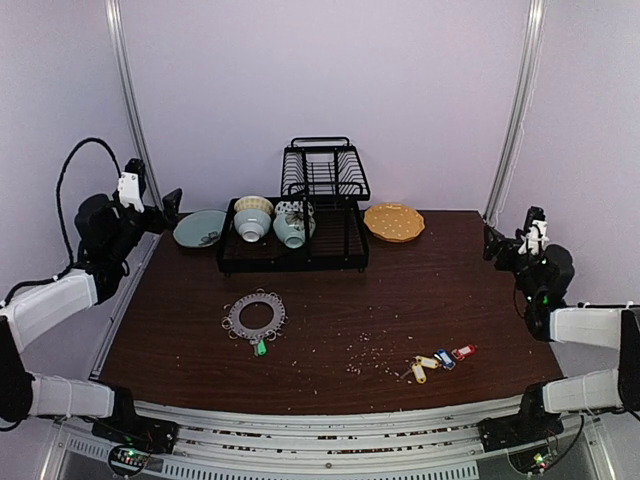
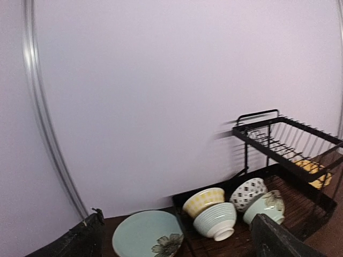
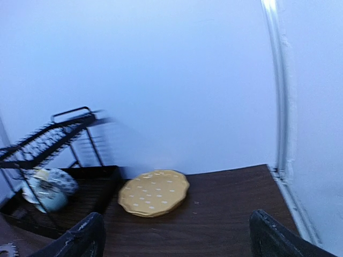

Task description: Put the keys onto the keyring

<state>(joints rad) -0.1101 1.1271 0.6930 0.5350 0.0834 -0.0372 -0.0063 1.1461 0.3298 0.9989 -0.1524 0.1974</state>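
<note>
The keyring (image 1: 256, 315) lies flat on the counter (image 1: 400, 290), left of centre and a little towards the near edge, with small split rings showing round its rim. One green-tagged key (image 1: 261, 347) lies against its near edge; whether that key is threaded on or merely touching cannot be made out at this size. The other keys (image 1: 440, 361), tagged yellow, blue and red, lie in a loose cluster near the right front of the counter, well apart from the keyring, with crumbs (image 1: 365, 340) scattered between the two. Beyond them, along the far side, stand a teal plate (image 1: 199, 228), a black dish rack (image 1: 300, 235) holding bowls (image 1: 253, 222), and an orange plate (image 1: 394, 222). Neither arm is at work on anything. The left gripper (image 2: 177, 217) is raised at the far left, looking out towards the rack, its fingers (image 2: 86, 238) spread wide with nothing between them. The right gripper (image 3: 176, 215) is raised at the far right, facing the orange plate, likewise spread and empty. Judgement: the task stands at its opening, or between keys, with three or four left to mount. The next move calls for the right arm to come down over the cluster and single out one key by its tag, the red being the outermost, without dragging its neighbours. The left arm would have to steady the keyring.
</note>
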